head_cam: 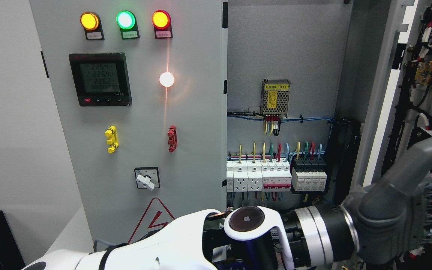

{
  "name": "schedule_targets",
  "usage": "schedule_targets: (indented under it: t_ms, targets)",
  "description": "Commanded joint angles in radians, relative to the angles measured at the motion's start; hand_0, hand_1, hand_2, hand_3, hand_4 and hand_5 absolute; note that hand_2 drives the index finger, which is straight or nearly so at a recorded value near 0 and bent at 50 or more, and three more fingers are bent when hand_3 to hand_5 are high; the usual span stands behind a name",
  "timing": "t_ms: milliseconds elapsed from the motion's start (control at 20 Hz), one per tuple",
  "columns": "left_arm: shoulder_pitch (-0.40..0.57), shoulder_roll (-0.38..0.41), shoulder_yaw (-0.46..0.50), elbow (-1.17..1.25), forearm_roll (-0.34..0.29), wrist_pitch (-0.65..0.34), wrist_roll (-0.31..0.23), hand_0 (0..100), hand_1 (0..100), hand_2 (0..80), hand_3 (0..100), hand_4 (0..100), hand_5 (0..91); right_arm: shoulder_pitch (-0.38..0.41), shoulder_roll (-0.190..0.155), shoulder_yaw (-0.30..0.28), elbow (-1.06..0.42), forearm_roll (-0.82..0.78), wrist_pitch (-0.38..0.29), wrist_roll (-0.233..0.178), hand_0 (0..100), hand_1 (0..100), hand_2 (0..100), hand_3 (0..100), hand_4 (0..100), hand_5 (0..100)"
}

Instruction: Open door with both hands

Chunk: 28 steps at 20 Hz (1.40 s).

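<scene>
1. Left arm: white shell, enters from the lower left and crosses the bottom of the view towards the right; its black wrist section with a silver ring leads into the grey left hand, the nearest thing in view; no right arm shows.
2. Hand pose: the hand sits at the lower right, back and knuckles towards the camera; one grey digit, seemingly the thumb, stretches up and to the right; the remaining fingers stretch to the right, out of the view, so whether they are spread or gripping anything cannot be told.
3. Governing relation: the right door stands directly above and just behind the hand, already swung well out; the cabinet frame's pale edge runs as a long, near-vertical axis, leaning slightly; the hand lies at or against the lower part of the door's wired inner face, though contact is hidden; judged from this, the next move is a further push on that face away from the cabinet, and the left hand is the only one placed for it.
4. Beyond and left of the hand: the exposed cabinet interior with a row of breakers and coloured wires.
5. Farther left of the hand: the left door, closed, carrying three lit indicator lamps, a meter and a rotary switch.
</scene>
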Motion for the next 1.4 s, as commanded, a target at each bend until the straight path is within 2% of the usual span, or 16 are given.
schedule_targets:
  t_ms: [0,601,1151,1251,1351]
  targets:
    - [-0.023,-0.139,-0.018,0.129,-0.001,-0.003,0.001,0,0,0.0,0,0,0.0,0.000,0.000,0.002,0.000,0.000,0.001,0.001,19,0,0,0,0,0]
    - [-0.037,-0.224,-0.021,0.244,-0.017,-0.002,0.001,0,0,0.0,0,0,0.0,0.000,0.000,0.003,0.000,0.000,0.001,0.001,19,0,0,0,0,0]
    - [-0.045,-0.218,-0.034,0.232,-0.014,-0.003,0.001,0,0,0.0,0,0,0.0,0.000,0.000,0.003,0.000,0.000,0.001,0.001,19,0,0,0,0,0]
    - [-0.045,-0.207,-0.032,0.214,-0.011,-0.002,0.001,0,0,0.0,0,0,0.0,0.000,0.000,0.003,0.000,0.000,0.001,0.001,19,0,0,0,0,0]
    - [-0.045,-0.158,-0.026,0.160,-0.011,-0.002,0.001,0,0,0.0,0,0,0.0,0.000,0.000,0.003,0.000,0.000,0.001,0.001,19,0,0,0,0,0]
